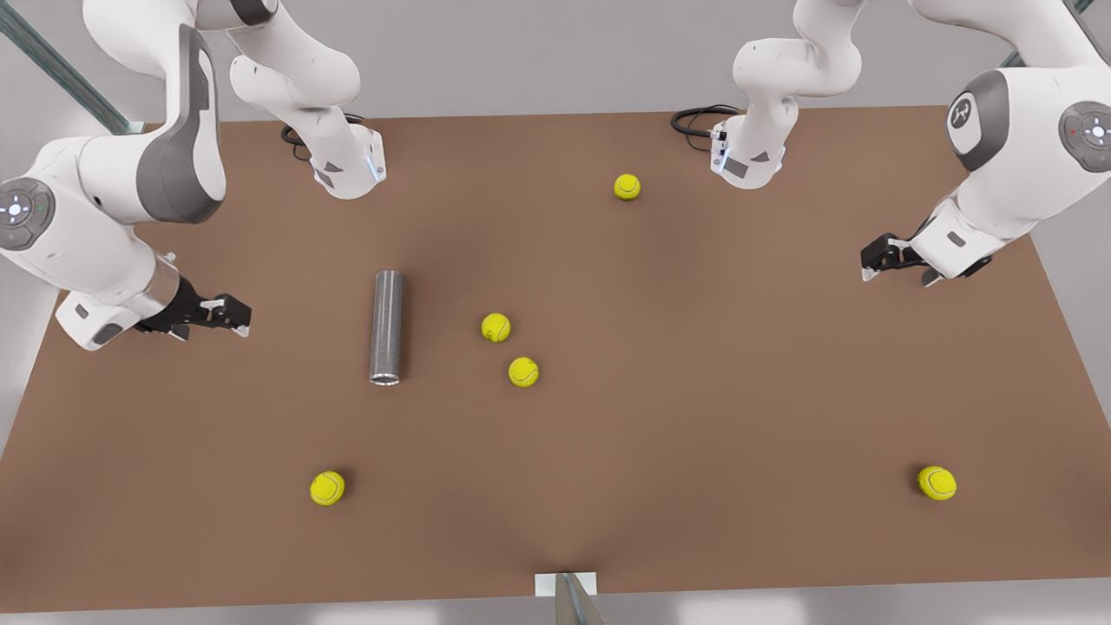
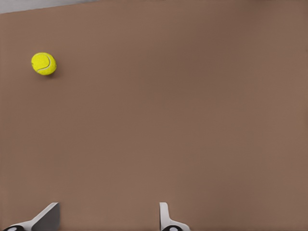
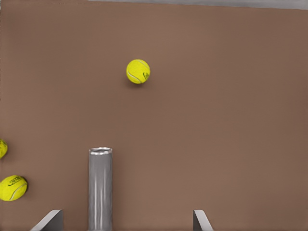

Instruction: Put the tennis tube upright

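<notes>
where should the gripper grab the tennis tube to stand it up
Grip the tennis tube across its round body, near the end far from the silvery rim, coming down from above. It lies flat on the table, so only its curved sides are free. The right gripper, open, is nearest; the left gripper, open, waits.

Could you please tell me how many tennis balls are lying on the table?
5: one at the far edge, two beside the tennis tube at and, one near-left, one near-right.
</notes>
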You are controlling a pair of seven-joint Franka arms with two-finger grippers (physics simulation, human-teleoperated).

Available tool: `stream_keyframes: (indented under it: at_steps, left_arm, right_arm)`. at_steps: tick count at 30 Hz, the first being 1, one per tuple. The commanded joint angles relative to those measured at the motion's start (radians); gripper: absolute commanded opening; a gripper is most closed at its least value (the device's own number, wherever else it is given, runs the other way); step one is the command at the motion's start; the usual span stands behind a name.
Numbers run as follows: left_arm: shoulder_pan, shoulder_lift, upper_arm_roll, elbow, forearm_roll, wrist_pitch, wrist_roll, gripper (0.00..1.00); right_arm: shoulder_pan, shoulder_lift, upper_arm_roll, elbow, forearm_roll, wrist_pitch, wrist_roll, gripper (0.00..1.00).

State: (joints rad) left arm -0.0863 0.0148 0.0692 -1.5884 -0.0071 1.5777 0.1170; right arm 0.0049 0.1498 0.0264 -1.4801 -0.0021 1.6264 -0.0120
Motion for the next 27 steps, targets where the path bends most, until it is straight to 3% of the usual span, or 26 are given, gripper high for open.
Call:
stream_keyframes:
  at_steps: [1,3,4,6,7,11,12,27]
  left_arm:
    - [0.003,-0.001,0.001,-0.001,0.002,0.008,0.05,1.0]
    - [0.004,-0.001,0.001,-0.001,0.002,0.007,0.05,1.0]
    - [0.005,-0.001,0.001,-0.001,0.002,0.007,0.05,1.0]
    - [0.002,0.017,0.0,0.002,0.002,0.005,0.052,1.0]
    - [0.002,0.025,0.0,0.004,0.002,0.005,0.052,1.0]
    - [0.003,0.056,0.0,0.004,0.002,0.016,0.05,1.0]
    - [0.003,0.059,0.0,0.005,0.001,0.019,0.05,1.0]
    - [-0.012,0.076,-0.002,0.007,0.047,0.025,0.052,1.0]
  right_arm:
    - [-0.003,-0.001,0.001,0.0,0.001,-0.005,-0.003,1.0]
    - [0.006,-0.004,0.012,-0.08,0.002,-0.039,-0.002,1.0]
    - [0.004,-0.006,0.066,-0.164,0.027,-0.114,-0.009,1.0]
    - [0.009,-0.004,0.118,-0.305,0.04,-0.092,0.01,1.0]
    - [0.009,-0.007,0.127,-0.44,0.063,-0.037,0.036,1.0]
    - [0.038,-0.007,0.142,-0.667,0.103,0.222,0.273,1.0]
    - [0.05,-0.006,0.142,-0.667,0.096,0.271,0.392,1.0]
    - [0.116,0.171,0.142,-0.687,0.054,0.536,0.382,1.0]
